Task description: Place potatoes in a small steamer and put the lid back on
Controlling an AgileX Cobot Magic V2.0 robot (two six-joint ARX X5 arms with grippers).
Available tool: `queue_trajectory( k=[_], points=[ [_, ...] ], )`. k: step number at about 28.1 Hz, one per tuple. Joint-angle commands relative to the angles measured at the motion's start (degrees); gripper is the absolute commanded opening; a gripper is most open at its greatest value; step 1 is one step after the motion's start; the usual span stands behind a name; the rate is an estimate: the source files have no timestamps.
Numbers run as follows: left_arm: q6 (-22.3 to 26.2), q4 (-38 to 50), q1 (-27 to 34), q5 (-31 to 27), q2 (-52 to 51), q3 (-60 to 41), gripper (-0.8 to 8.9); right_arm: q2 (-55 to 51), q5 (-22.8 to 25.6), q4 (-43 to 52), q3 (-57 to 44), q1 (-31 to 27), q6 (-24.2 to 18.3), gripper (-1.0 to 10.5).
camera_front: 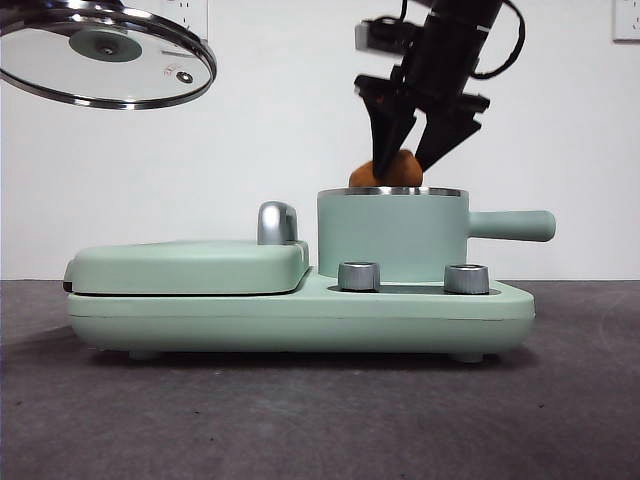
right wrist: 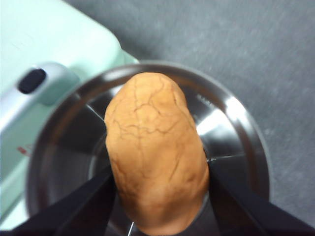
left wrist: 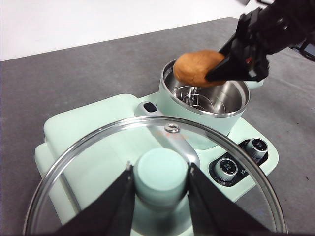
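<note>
Mint-green cylindrical steamer pot [camera_front: 392, 235] sits centre frame; right hand [camera_front: 408, 158] clamps the cracked orange-brown potato [camera_front: 388, 171] just above its steel rim. Upper left, left hand [left wrist: 160, 184] grips the round glass lid [camera_front: 105, 52], waiting.

— What carries everything here?
— A dark grey table [camera_front: 320, 420] with a slightly mottled, matte top, running back to a white wall.
— And what sits directly on it?
— One thing: a mint-green cooker base [camera_front: 300, 320], long and low, standing on small feet.
— Any detail on that base?
— Two steel knobs [camera_front: 412, 277] stand side by side near its front edge, both upright.
— Does the left wrist view agree?
— Yes, the grey surface [left wrist: 74, 78] spreads all around the appliance [left wrist: 59, 142].
</note>
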Motion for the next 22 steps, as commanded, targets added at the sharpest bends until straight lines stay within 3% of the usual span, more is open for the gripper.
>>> queue_trajectory(
  k=[1, 22],
  points=[
    [0.22, 2.29, 0.00, 0.09, 0.37, 0.90, 0.15, 2.03, -0.20, 0.35, 1.49, 0.20, -0.66, 2.7],
    [0.00, 4.46, 0.00, 0.09, 0.96, 0.90, 0.15, 4.20, -0.35, -3.78, 1.49, 0.04, -0.44, 2.8]
  ],
)
